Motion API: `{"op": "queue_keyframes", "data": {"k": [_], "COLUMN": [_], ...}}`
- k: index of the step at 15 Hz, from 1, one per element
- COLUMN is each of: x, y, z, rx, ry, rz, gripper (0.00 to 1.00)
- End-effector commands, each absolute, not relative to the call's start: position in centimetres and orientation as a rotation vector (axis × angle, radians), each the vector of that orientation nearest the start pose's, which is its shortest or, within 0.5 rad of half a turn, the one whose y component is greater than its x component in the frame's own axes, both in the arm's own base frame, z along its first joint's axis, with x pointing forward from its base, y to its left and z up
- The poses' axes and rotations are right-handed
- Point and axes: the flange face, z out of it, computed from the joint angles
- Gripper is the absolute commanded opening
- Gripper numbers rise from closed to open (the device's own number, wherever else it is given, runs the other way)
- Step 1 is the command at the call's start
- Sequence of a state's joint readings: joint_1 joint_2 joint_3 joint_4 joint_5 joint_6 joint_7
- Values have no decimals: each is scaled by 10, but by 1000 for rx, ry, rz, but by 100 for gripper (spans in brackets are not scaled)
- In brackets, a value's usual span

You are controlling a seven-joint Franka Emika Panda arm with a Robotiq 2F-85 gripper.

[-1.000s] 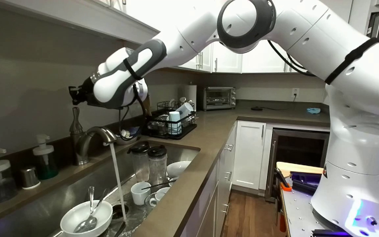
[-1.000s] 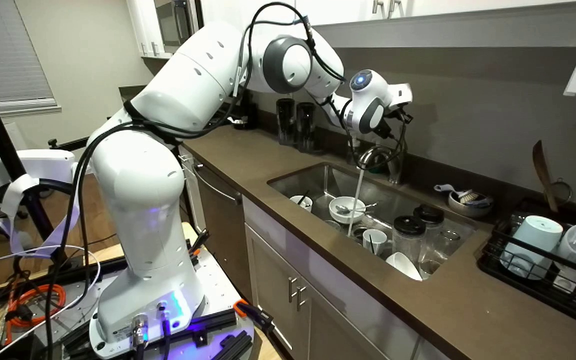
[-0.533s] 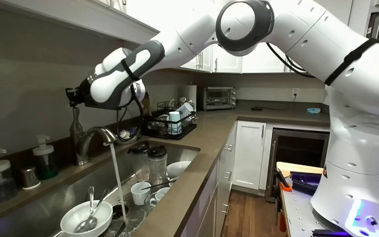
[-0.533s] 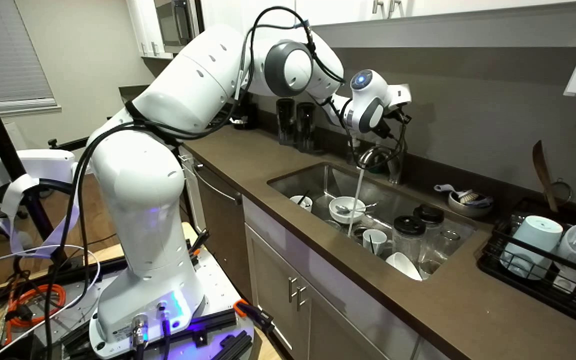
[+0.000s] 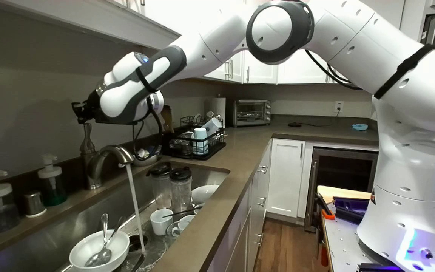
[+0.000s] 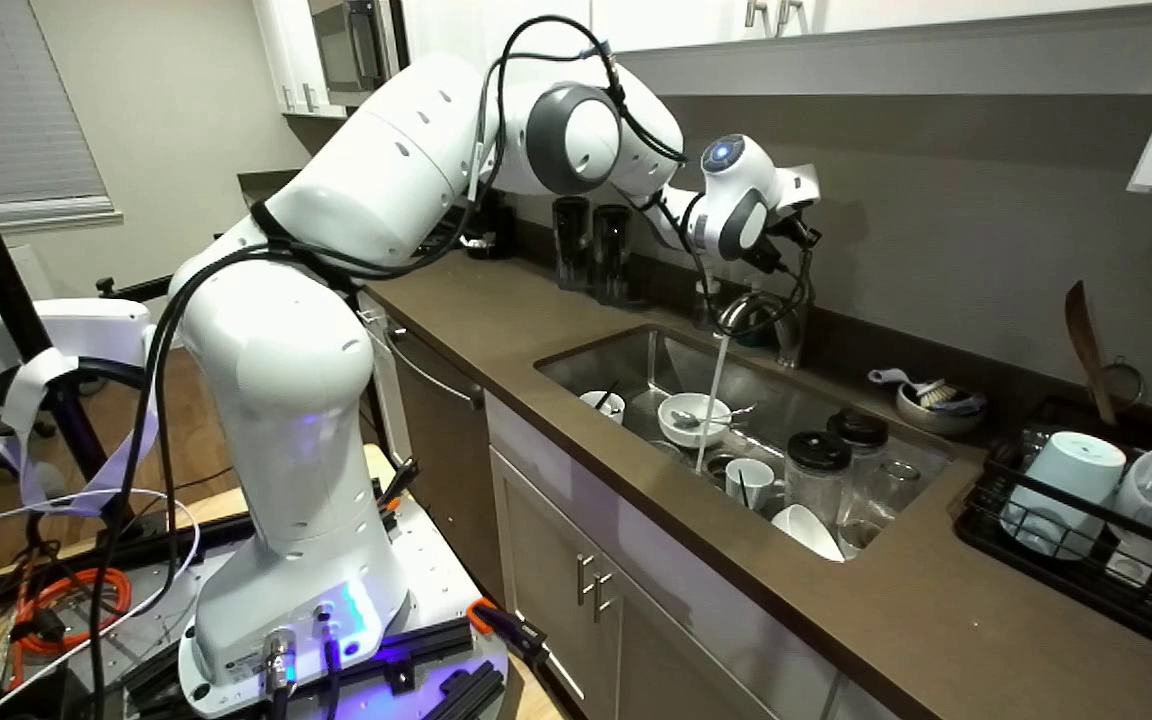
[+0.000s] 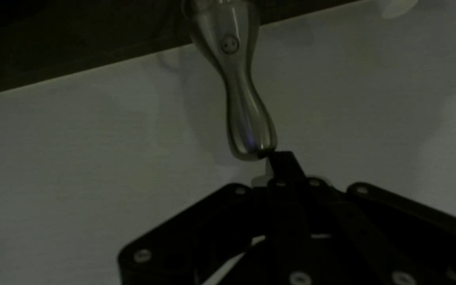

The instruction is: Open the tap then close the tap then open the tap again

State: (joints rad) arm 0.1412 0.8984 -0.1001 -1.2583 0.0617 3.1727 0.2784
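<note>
Brown countertop (image 6: 866, 620), one: running along a grey kitchen wall (image 5: 21, 94).

White Franka Panda arm (image 5: 221, 41), the only arm present: arching over the countertop, its wrist hanging close to the wall.

Stainless-steel sink (image 6: 608, 362), one: lying sunk into the countertop.

Brushed-metal gooseneck faucet (image 5: 96, 166), the tap of the task: standing on the countertop strip between sink and wall, its neck curving out over the basin.

Water stream (image 5: 134, 204): falling from the faucet into the sink, so the tap is standing open.

Black Robotiq gripper (image 7: 283, 158): hanging above the faucet and pointing at the wall, its fingers pressed together and pinching nothing.

Slim lever handle (image 5: 87, 140), part of the faucet: rising from the faucet body, long axis nearly upright, rounded free end uppermost. That free end is lying directly below the gripper in an exterior view, so any coming move of the lever is presumably depending on a push across the upright axis rather than on a grasp.

Fingertips (image 7: 287, 166): overlapping one edge of the free end in the wrist view; whether they are touching it or sitting just clear, the dimness is making hard to tell.
</note>
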Motion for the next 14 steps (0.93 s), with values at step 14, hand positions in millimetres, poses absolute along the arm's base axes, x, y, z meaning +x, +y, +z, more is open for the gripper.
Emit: {"op": "queue_keyframes", "data": {"k": [14], "x": [806], "y": [50], "z": [347], "rx": [-2724], "ry": [268], "rz": [-1332], "gripper": [0]}}
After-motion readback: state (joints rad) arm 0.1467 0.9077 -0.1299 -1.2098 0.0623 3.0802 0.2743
